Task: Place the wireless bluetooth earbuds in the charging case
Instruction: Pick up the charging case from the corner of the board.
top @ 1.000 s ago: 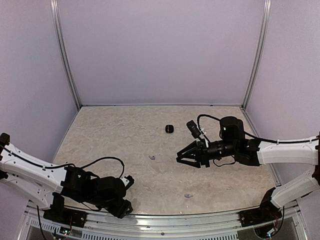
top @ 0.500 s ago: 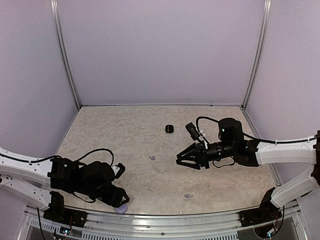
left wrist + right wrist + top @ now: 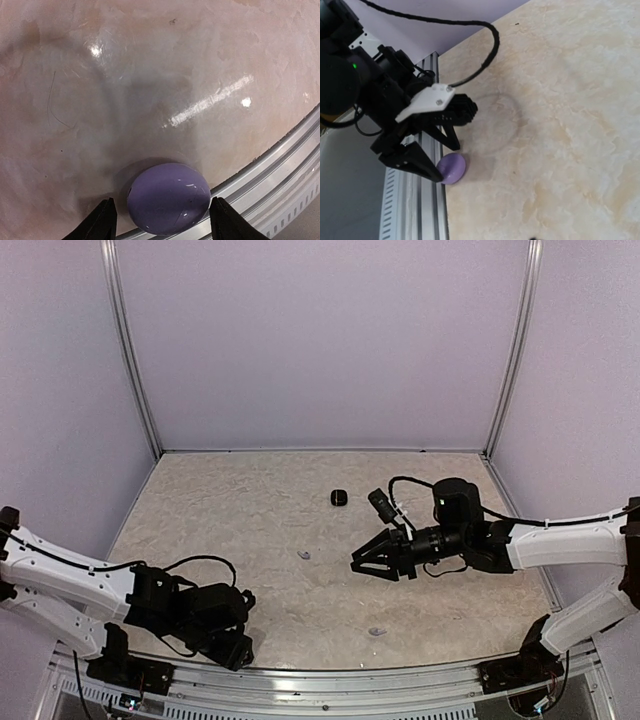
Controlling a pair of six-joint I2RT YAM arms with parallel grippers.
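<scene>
L hand [image 3: 163, 220] sat released astride the case [image 3: 168, 198] at table [image 3: 150, 75] edge by rail [image 3: 270, 190], no contact. R hand [image 3: 362, 564] spread, holding nothing. Bud [image 3: 304, 555] lay mid-table. Shd centre, close gently; case cd slip.

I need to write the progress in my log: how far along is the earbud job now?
Done: nothing yet. Two lavender earbuds lie loose on the table. In hand: the open left gripper straddles the closed-looking lavender case at the near rail, not gripping it; the right gripper hangs open, empty. Left: open the case and seat the buds.
</scene>
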